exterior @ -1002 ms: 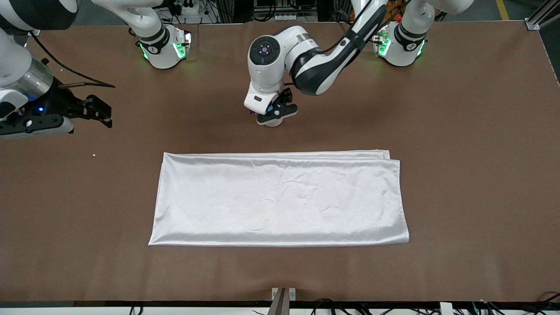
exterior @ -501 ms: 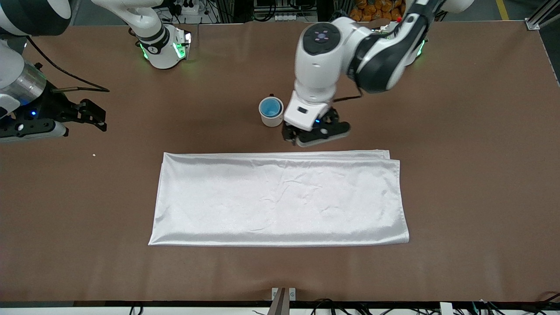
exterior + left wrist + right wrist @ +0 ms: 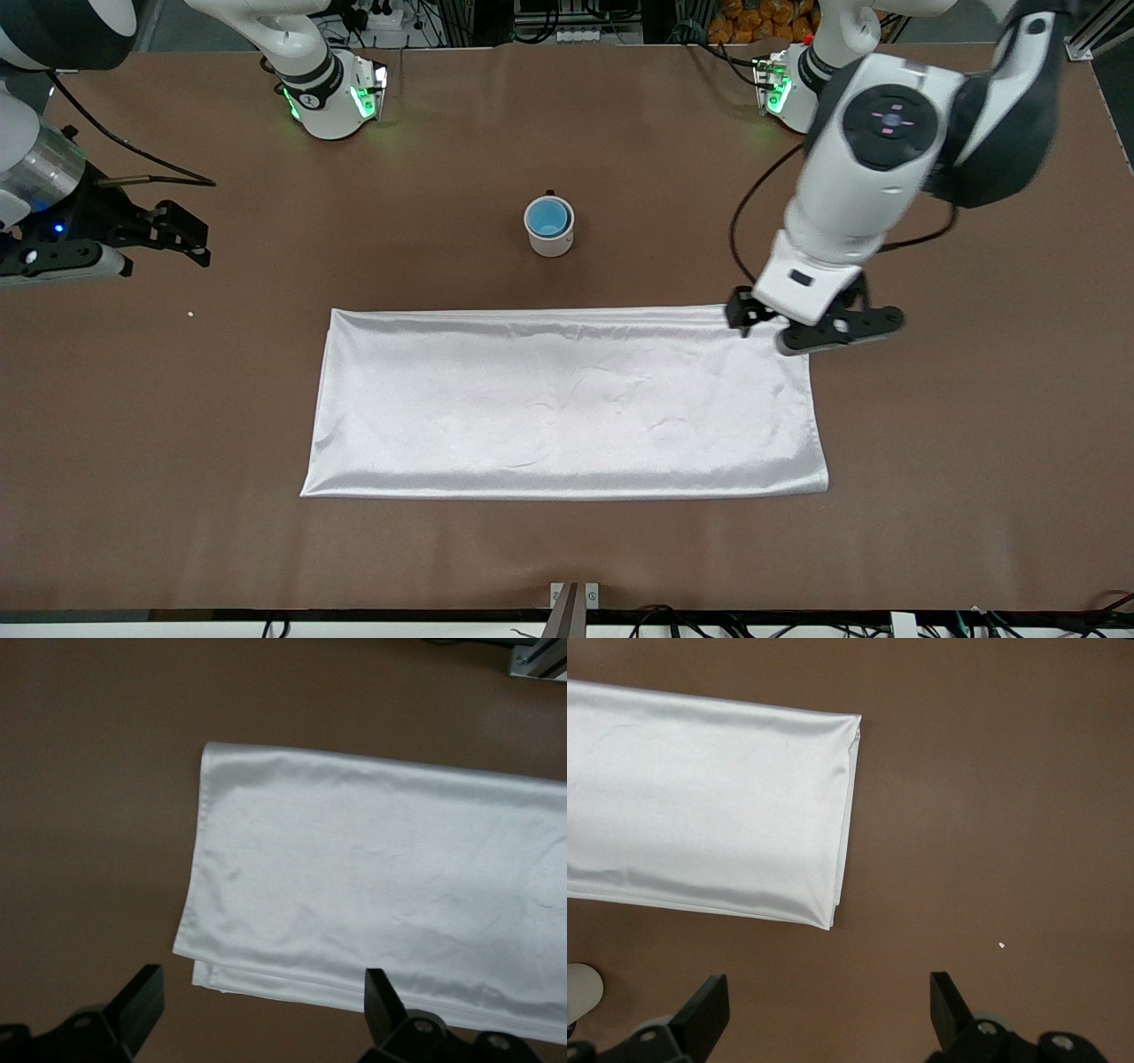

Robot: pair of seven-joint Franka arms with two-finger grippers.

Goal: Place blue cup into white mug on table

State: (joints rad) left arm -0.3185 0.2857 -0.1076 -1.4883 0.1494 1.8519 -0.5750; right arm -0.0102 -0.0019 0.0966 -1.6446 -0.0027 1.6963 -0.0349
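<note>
The blue cup (image 3: 547,216) sits inside the white mug (image 3: 554,245), which stands upright on the brown table (image 3: 974,399), farther from the front camera than the cloth. The mug's black handle just shows at its top edge. My left gripper (image 3: 815,330) is open and empty in the air over the cloth's corner toward the left arm's end, well away from the mug; its wrist view shows the open fingers (image 3: 261,992) over that corner. My right gripper (image 3: 197,235) is open and empty, waiting at the right arm's end of the table, over bare tabletop (image 3: 828,997).
A white satin cloth (image 3: 567,408) lies folded flat in the middle of the table, nearer to the front camera than the mug; it also shows in both wrist views (image 3: 381,877) (image 3: 700,815). A small white crumb (image 3: 190,313) lies near the right gripper.
The left gripper has let go of the blue cup in the mug, risen, and swung toward the left arm's end, now over the cloth's corner. The right gripper has barely moved.
</note>
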